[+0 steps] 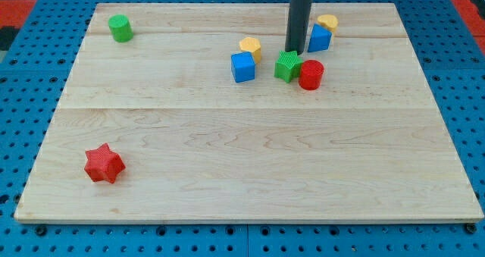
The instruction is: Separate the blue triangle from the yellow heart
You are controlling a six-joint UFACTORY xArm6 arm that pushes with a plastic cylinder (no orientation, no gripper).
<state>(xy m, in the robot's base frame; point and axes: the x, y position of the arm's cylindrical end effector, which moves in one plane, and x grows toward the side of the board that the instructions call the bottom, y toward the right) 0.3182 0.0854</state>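
Blue triangle [319, 38] touches yellow heart [327, 22]; my tip [292, 52] beside it.

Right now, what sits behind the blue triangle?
The yellow heart sits directly behind the blue triangle, its lower part covered. My tip is to their left.

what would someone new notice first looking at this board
The dark rod coming down from the view's top, with my tip just above the green block and left of the blue triangle. Around it a tight cluster: yellow heart behind the triangle, red cylinder touching the green block. A lone red star sits bottom left.
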